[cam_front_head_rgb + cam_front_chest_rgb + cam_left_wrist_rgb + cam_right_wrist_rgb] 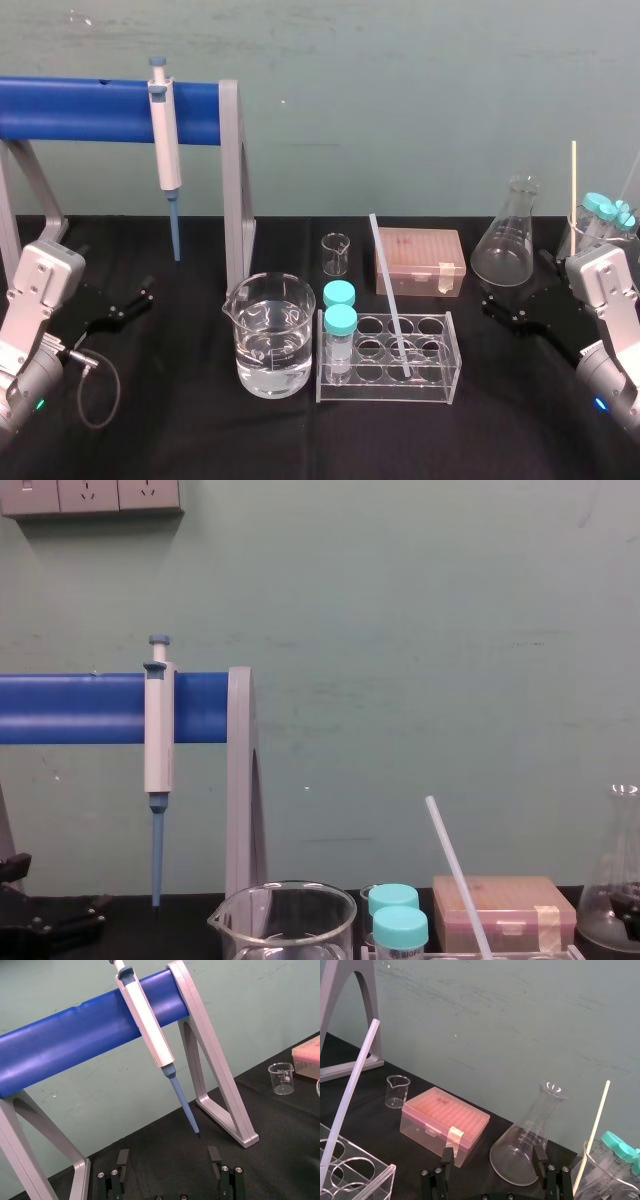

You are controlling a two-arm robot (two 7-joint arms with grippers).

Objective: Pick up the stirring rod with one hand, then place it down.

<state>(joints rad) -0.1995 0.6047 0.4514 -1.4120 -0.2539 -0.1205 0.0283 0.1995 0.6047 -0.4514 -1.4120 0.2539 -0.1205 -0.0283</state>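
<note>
Leaning in the rack [385, 392] near the middle of the table [520, 430], the stirring rod [390, 295] looks light, stiff, slick and brittle, best pinched gently mid-shaft, while the left gripper [168, 1157] and right gripper [492, 1154] sit wide open by its side edges.

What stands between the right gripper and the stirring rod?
In the head view, the pink box and the empty right end of the clear rack lie between the open right gripper and the stirring rod; elsewhere, bare black cloth.
</note>
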